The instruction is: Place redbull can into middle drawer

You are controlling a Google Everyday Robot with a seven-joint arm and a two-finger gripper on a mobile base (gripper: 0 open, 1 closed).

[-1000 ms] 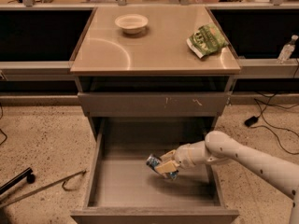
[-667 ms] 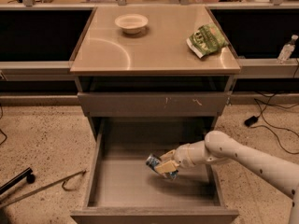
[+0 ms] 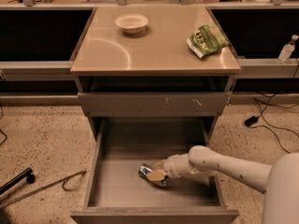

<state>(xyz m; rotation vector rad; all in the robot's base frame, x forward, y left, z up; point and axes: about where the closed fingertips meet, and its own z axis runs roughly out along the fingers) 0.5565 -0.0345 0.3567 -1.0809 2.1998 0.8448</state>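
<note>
Camera view, looking down on the front of a cabinet

Bottom centre: middle drawer [image 3: 117, 190], pulled well out, grey-brown floor and long side walls exposed.

Low inside it, right of centre: gripper [image 3: 155, 175], at the end of a white arm [image 3: 219, 164] reaching in from the lower right over the drawer's right wall. Closed on the redbull can [image 3: 146, 171], tan pads clasping the body.

Can inside the drawer box, at or just above the floor; contact with the floor not discernible. Well apart from both side walls and from the drawer front. Protruding from the gripper toward picture-left, shiny end outermost. Long axis tilted, roughly from upper left to lower right in the picture, nearly in line with the forearm rather than across it.

Judged stage: placement almost complete, release not yet made. Deciding relation for the coming move: can directly over bare drawer floor, so little left but to let go and draw back along the arm's own line; some risk of rolling once freed, given the round body.

Above: closed grey drawer front [image 3: 154, 104] with white scratch marks. On the cabinet top [image 3: 140, 55]: round cream bowl [image 3: 131, 22] and green and white snack bag [image 3: 207, 39], both far from the gripper and outside the task
</note>
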